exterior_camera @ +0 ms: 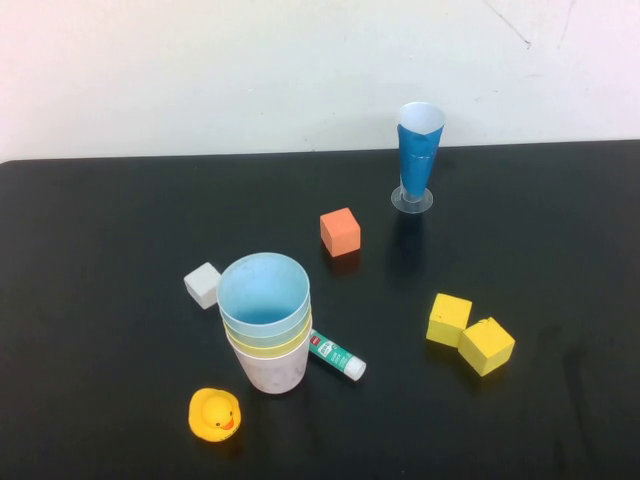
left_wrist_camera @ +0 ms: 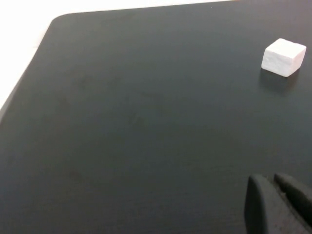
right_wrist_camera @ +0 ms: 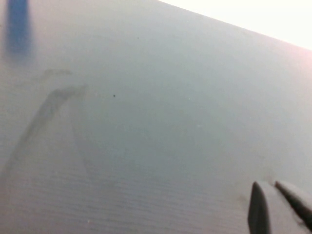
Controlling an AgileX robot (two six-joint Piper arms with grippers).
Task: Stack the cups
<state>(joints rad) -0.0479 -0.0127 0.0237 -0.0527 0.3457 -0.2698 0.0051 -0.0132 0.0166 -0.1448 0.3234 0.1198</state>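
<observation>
1. We count the cups (exterior_camera: 265,325) already nested into 1 stack at the front left of the desk (exterior_camera: 120,220): light blue on top, then what looks like pale green, yellow, and a pale pink one at the bottom standing on the surface.
2. Around the stack: a white cube (exterior_camera: 203,285) touching or just beside it on the left, a glue stick (exterior_camera: 337,356) lying against its right side, a rubber duck (exterior_camera: 215,414) just in front.
3. Further off we have an orange cube (exterior_camera: 340,232), 2 yellow cubes (exterior_camera: 470,333) touching each other on the right, and the tall blue cone glass (exterior_camera: 419,152) near the back. That glass isn't part of the job.
4. Left end effector (left_wrist_camera: 280,204) is shut and holding nothing, hovering over bare desk on the left side, with the white cube in its wrist view.
5. Right end effector (right_wrist_camera: 278,207) is also shut and empty, over bare desk.
6. Neither arm shows in the high view, so both look parked.
7. Our read: stacking looks done. Next move calls for nothing but staying clear of the stack.
</observation>
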